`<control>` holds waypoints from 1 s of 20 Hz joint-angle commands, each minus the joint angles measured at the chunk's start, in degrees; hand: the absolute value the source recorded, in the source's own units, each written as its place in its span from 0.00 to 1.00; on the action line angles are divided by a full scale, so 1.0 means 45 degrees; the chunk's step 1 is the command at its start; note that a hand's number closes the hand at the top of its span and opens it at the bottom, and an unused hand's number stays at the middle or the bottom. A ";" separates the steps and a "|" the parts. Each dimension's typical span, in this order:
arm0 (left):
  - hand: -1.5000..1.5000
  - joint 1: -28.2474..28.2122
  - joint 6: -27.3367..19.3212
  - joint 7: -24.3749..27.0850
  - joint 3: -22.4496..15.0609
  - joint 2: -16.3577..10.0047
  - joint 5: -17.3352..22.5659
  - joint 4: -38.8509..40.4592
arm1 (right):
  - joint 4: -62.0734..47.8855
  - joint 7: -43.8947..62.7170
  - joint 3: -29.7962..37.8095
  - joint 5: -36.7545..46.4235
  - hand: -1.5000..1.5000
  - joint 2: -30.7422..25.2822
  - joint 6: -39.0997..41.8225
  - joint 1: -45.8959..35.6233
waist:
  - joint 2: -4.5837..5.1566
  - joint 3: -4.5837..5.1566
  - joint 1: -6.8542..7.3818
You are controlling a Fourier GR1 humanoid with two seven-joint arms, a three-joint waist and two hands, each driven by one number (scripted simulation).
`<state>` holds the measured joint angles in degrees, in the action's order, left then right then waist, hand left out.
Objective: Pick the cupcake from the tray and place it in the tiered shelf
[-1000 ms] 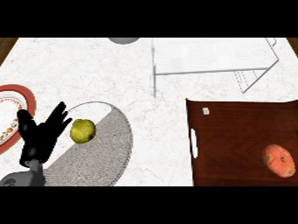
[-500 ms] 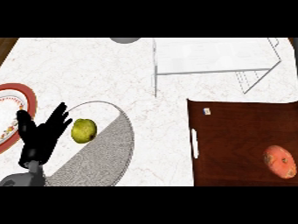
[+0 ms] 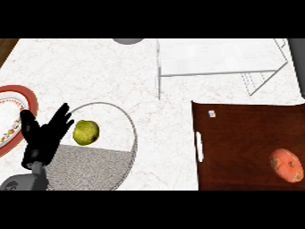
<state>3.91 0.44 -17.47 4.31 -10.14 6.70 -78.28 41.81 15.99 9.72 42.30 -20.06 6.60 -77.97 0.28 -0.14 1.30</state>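
A dark brown tray [image 3: 247, 134] lies at the right of the counter. A small pale object [image 3: 211, 113] sits near its far left corner, too small to identify. An orange-red rounded item [image 3: 286, 165] lies near the tray's right front. The white wire tiered shelf [image 3: 214, 58] stands at the back, above the tray. My left hand [image 3: 46, 138] rests open, fingers up, at the lower left beside a yellow-green fruit [image 3: 85, 132]. My right hand shows nowhere in this view.
The fruit lies on a round grey plate [image 3: 108, 165]. A red-rimmed patterned plate [image 3: 3, 112] sits at the far left. A grey bowl's edge [image 3: 127, 40] shows at the back. Bare marble lies between the grey plate and the tray.
The grey part of my right arm at the upper right has slid further into view. The left hand and all objects have stayed put.
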 commanded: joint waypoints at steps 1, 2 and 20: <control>0.50 -0.0579 0.0295 0.1110 -0.0033 0.0186 -0.0130 0.0681 | -0.0609 -0.0595 0.0077 -0.0129 1.00 0.0112 -0.0099 -0.0237 | -0.0003 0.0041 -0.0053; 0.50 -0.0152 0.0098 0.0311 -0.0071 0.0089 -0.0210 0.0583 | -0.0786 -0.1443 0.0052 -0.0038 1.00 -0.0095 -0.0438 0.0262 | 0.0009 0.0036 -0.0069; 0.50 -0.0482 -0.0051 -0.0088 0.0029 0.0184 -0.0199 -0.0261 | -0.1389 0.0097 0.2911 -0.2421 0.00 0.0391 -0.2307 -0.1110 | -0.0044 0.0031 -0.0088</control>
<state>2.70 0.64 -17.67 4.45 -9.55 6.17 -79.55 34.66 15.39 19.37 35.13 -19.70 -1.42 -82.49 0.14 -0.13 1.06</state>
